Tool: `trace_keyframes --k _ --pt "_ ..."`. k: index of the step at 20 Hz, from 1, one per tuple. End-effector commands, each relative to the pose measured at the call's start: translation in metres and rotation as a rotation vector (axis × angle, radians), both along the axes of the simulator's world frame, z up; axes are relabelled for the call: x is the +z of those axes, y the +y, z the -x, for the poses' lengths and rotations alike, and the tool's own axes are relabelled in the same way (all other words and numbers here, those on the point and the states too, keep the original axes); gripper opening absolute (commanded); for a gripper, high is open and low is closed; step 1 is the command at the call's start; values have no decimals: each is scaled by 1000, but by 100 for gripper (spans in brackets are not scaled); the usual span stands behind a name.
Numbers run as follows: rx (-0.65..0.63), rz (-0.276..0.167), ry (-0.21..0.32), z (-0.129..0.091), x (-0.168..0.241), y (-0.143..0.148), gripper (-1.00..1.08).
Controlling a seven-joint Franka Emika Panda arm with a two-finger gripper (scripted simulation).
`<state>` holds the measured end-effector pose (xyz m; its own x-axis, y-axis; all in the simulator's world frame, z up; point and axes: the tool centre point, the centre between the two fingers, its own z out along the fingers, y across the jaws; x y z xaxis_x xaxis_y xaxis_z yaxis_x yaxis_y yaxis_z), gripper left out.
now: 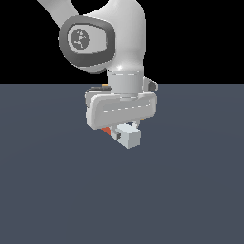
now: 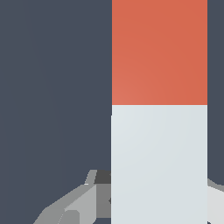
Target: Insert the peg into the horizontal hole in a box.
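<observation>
Now, line by line:

Arm: the white Panda arm (image 1: 121,43) comes down from the top of the exterior view, its wrist and hand just above the dark grey-blue floor (image 1: 57,190).

Gripper: the gripper (image 1: 123,132) points downward under the broad white hand; a fingertip with a dark pad shows beside the white end of the bar. In the wrist view, grey fingers (image 2: 74,203) appear on one side of the bar and a paler finger on the other, both close against its white part.

Grip: the fingers are clamped on the peg, one on each side of the white section.

Peg: the peg (image 2: 159,131) is a square-sectioned bar, red-orange at one end and white for the rest. In the exterior view its white end juts towards the camera and the exterior view's right, below the hand, while a small patch of the red end peeks out behind the fingers on the exterior view's left. It lies roughly level.

Peg height: whether the bar rests on the floor or hangs just above it cannot be told from either view.

Wrist view: the bar fills the middle-right of the picture, red part farther from the fingers, white part between them, with plain floor behind.

Box and hole: only small orange-tan bits of the box show behind the hand in the exterior view; the hole is not visible in either view.
</observation>
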<state>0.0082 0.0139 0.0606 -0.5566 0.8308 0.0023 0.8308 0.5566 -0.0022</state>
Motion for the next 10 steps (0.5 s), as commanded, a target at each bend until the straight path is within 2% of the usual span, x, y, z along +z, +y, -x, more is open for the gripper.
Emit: trace_keyframes --k 1,10 --pt "-35 0 -3 -5 6 21 -100" --pt "-152 0 -3 -27 22 90 -100"
